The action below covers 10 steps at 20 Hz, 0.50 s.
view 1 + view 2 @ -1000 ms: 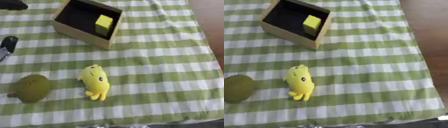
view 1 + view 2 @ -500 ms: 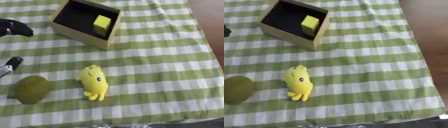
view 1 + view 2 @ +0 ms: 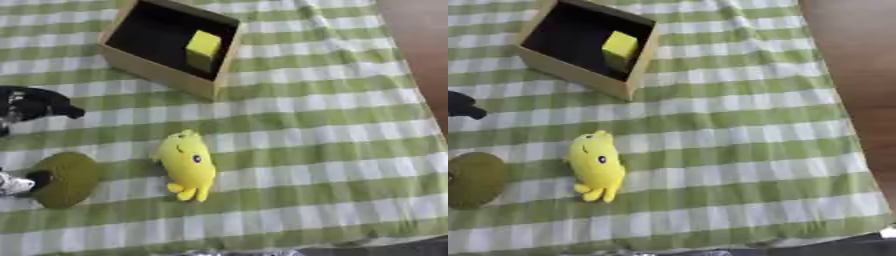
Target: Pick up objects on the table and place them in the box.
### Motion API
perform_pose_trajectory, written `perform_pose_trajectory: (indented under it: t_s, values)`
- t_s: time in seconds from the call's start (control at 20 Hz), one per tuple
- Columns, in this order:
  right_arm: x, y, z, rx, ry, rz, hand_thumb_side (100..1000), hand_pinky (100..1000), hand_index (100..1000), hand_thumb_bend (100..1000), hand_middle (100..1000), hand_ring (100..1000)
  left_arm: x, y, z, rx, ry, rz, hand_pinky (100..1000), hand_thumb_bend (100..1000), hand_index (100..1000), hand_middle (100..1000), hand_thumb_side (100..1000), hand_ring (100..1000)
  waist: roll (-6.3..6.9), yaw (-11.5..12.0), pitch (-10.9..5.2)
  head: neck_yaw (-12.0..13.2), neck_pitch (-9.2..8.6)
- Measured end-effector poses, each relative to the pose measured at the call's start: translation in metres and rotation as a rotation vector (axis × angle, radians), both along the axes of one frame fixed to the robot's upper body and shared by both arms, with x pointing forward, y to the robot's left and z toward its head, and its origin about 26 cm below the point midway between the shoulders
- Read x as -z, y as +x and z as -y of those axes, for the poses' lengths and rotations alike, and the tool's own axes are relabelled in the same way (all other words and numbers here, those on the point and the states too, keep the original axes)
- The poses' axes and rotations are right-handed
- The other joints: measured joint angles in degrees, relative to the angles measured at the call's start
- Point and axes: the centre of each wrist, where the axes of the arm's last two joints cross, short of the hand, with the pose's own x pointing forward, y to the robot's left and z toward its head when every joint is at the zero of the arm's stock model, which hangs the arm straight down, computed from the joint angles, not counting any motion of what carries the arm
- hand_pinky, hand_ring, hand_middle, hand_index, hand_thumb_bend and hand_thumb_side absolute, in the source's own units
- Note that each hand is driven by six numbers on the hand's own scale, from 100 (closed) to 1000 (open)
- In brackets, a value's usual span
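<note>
Left hand (image 3: pixel 31 102) reaches above the olive round object (image 3: pixel 63 179), beside the yellow toy (image 3: pixel 186 165); cannot tell finger state. Risk: it rolls away when touched.

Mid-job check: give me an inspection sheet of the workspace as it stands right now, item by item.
Surface: table under a green and white checked cloth, lying askew in view.
Job's things: box at the back left, open, dark inside, with a yellow block in it. Yellow plush toy lies on the cloth nearer the robot. Olive round thing to its left, apart from it.
Clutter: nothing seen.
Hands: left hand at the left edge, around the olive thing's side; its fingers cannot be made out. Right hand not in view.
Cables: nothing seen.
Surroundings: brown floor past the table's right edge.
</note>
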Motion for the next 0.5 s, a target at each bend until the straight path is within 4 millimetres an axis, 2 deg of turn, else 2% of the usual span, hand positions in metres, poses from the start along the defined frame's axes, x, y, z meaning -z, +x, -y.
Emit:
perform_pose_trajectory:
  t_s: [0.3, 0.5]
  values:
    - [0.0043, 0.0045, 0.0062, 0.032, -0.006, -0.040, 470, 1000, 882, 100, 488, 1000, 0.0074, -0.0015, -0.0003, 0.001, 0.059, -0.031, 958, 559, 971, 838, 257, 964, 0.80, 0.09, 0.00, -0.05, 0.00]
    - [0.0051, 0.0055, 0.0075, 0.039, -0.015, -0.057, 470, 1000, 881, 100, 480, 1000, 0.0102, -0.0023, -0.0013, -0.033, 0.083, 0.011, 956, 655, 972, 837, 304, 956, 1.06, 0.13, 0.00, -0.10, 0.00]
